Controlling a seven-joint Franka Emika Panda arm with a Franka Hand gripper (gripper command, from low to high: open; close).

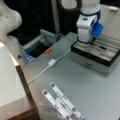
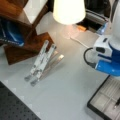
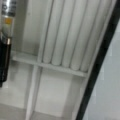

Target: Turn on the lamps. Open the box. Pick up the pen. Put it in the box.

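The box [image 1: 88, 63] stands open at a front view's right, its pale compartments [image 2: 100, 99] showing in both front views. The pen [image 1: 102, 47] lies inside it, slim and black; it also shows at the frame edge as the pen [image 2: 117, 102]. In the wrist view the pen [image 3: 5, 52] rests along the left side over the box's white dividers [image 3: 50, 65], silvery section uppermost. My gripper [image 1: 87, 43] hangs over the box's left part, a little apart from the pen. A lamp [image 2: 68, 10] glows brightly at a front view's top.
Long white strips [image 1: 62, 103] lie fanned on the table, also seen as strips [image 2: 41, 61]. A white cable with a plug [image 1: 51, 62] crosses the table. A big white block [image 1: 7, 82] and a wooden shelf [image 2: 25, 37] stand at the sides. A grey tray [image 1: 37, 48] sits behind.
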